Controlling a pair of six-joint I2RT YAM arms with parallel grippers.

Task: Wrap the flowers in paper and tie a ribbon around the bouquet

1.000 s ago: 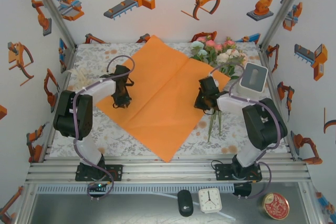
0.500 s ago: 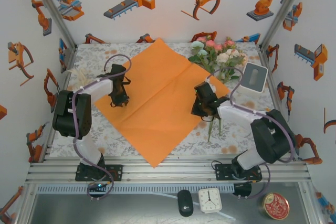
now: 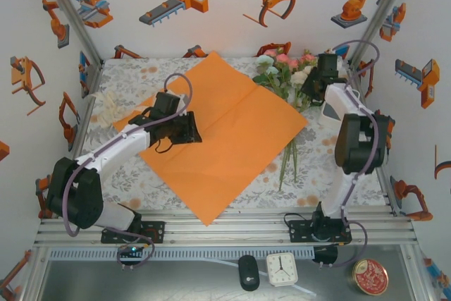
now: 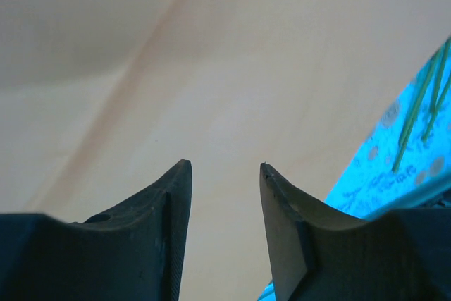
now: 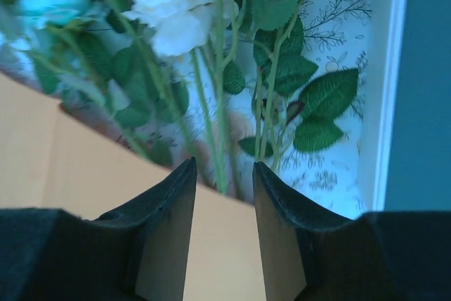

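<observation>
Comparing with a second ago, we list these changes. The left gripper (image 3: 190, 130) has travelled from the left margin of the large bright orange sheet of thin paper (image 3: 232, 139) further onto it; its fingers are spread, with nothing between them. The right gripper (image 5: 223, 166) has left the stems and swung to the far right, beside the small bunch of pink, white and pale-green flowers (image 3: 289, 68); its fingers are parted, and thin green stems show beyond the gap, ungripped. The paper has turned slightly and lies flat on the floral-patterned table (image 3: 134, 79). The narrow cream-white ribbon (image 3: 106, 107) lies bunched at the table's left edge. The round red tin (image 3: 370, 276) on the near ledge has its lid on, so we cannot tell its contents.
</observation>
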